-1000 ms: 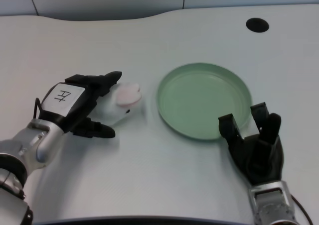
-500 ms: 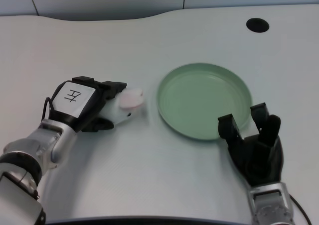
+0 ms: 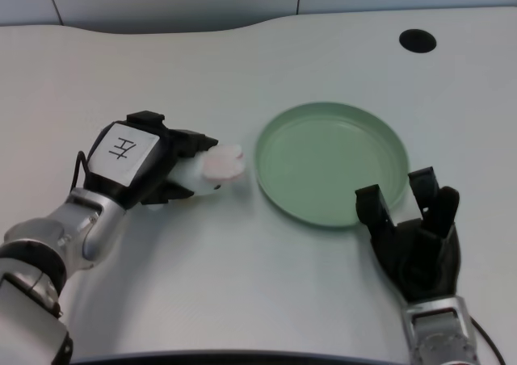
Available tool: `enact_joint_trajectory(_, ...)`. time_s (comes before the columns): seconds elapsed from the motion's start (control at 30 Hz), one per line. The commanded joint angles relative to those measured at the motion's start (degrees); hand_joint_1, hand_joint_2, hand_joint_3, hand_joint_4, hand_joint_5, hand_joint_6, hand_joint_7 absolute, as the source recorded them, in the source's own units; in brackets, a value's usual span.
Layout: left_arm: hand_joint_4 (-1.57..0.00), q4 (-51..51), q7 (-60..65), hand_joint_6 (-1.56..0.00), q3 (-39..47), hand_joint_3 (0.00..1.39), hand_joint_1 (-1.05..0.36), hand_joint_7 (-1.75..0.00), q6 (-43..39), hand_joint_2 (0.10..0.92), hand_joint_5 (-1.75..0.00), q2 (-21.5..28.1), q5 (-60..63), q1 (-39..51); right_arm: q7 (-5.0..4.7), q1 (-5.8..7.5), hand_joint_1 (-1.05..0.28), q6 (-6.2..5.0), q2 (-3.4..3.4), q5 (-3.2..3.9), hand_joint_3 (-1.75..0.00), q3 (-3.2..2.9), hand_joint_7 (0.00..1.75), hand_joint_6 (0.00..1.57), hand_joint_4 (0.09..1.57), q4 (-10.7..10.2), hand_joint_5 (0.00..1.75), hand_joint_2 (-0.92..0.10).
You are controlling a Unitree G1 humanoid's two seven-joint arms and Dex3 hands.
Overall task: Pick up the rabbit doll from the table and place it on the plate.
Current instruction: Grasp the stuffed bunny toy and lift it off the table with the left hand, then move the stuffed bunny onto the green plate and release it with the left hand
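The left hand (image 3: 149, 165), fingers wrapped around the rabbit doll (image 3: 212, 169), grips it just left of the green plate (image 3: 329, 161) on the white surface (image 3: 242, 284); soft, light plush likely tolerates a firm body squeeze.

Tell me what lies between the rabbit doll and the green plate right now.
Nothing: the head view shows only a narrow strip of bare white table between the rabbit doll, which the left hand grips, and the plate's left rim.
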Motion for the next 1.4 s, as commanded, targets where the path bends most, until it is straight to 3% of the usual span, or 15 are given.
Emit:
enact_joint_trajectory(0.03, -0.68, -0.61, 2.07, -1.14, 0.13, 0.0, -0.16, -0.1, -2.02, 0.824, -1.19, 1.1, -0.25, -2.53, -0.51, 2.05, -0.49, 1.29, 0.29, 0.48, -0.2, -0.43, 1.75, 0.55, 0.74, 2.27, 1.75, -0.92)
enact_joint_trajectory(0.37, -0.72, -2.08, 2.68, -1.17, 1.89, 0.0, -0.15, -0.09, -8.23, 0.812, -1.19, 1.17, -1.73, -6.56, -0.88, 0.87, -0.48, -0.28, -0.32, 0.15, -0.22, -0.64, 1.75, 0.57, 0.75, 3.82, 1.75, -0.92)
enact_joint_trajectory(0.93, -0.73, -1.97, 2.49, -1.18, 2.06, 0.0, -0.15, -0.07, -8.46, 0.813, -1.18, 0.95, -1.75, -6.92, -0.86, 0.67, -0.48, -0.59, -0.41, 0.16, -0.23, -0.57, 1.75, 0.57, 0.75, 4.24, 1.75, -0.92)
enact_joint_trajectory(1.0, -0.75, -2.26, 1.34, -1.19, 0.55, 0.0, -0.17, -0.07, -8.1, 0.814, -1.19, -7.4, -1.12, -10.27, -0.27, 1.35, -0.48, -1.7, 0.78, 0.9, -0.23, -1.21, 1.74, 0.56, 0.74, 4.0, 1.75, -0.92)
enact_joint_trajectory(1.07, -0.77, -2.22, 0.79, -1.2, -0.39, 0.0, -0.17, -0.07, -8.51, 0.815, -1.2, -11.94, -0.81, -11.76, 0.2, 1.85, -0.47, -2.88, 1.6, 1.32, -0.24, -1.66, 1.73, 0.55, 0.73, 3.84, 1.75, -0.92)
enact_joint_trajectory(1.1, -0.72, -2.1, 0.73, -1.2, -0.63, 0.0, -0.18, -0.08, -8.93, 0.819, -1.36, -12.71, -0.81, -11.86, 0.35, 1.99, -0.47, -3.41, 1.83, 1.38, -0.24, -1.78, 1.73, 0.55, 0.73, 3.8, 1.75, -0.92)
enact_joint_trajectory(1.2, -0.64, -1.63, 0.21, -1.2, -1.37, 0.0, -0.17, -0.1, -9.64, 0.815, -1.52, -14.72, -0.69, -11.74, 0.85, 2.58, -0.47, -3.4, 2.3, 1.84, -0.23, -2.11, 1.74, 0.55, 0.72, 3.62, 1.75, -0.92)
enact_joint_trajectory(1.27, -0.62, -1.35, 0.44, -1.21, -2.04, 0.0, -0.14, -0.12, -9.63, 0.805, -1.56, -15.27, -0.21, -11.6, -0.14, 3.0, -0.49, -3.82, 2.6, 1.73, -0.21, -1.89, 1.74, 0.56, 0.73, 3.15, 1.75, -0.92)
enact_joint_trajectory(1.4, -0.62, -0.96, 1.18, -1.19, -3.26, 0.0, -0.16, -0.15, -9.16, 0.805, -1.54, -16.1, 0.8, -11.2, 0.2, 3.63, -0.5, -4.81, 2.83, 1.86, -0.23, -1.62, 1.75, 0.56, 0.74, 2.69, 1.75, -0.92)
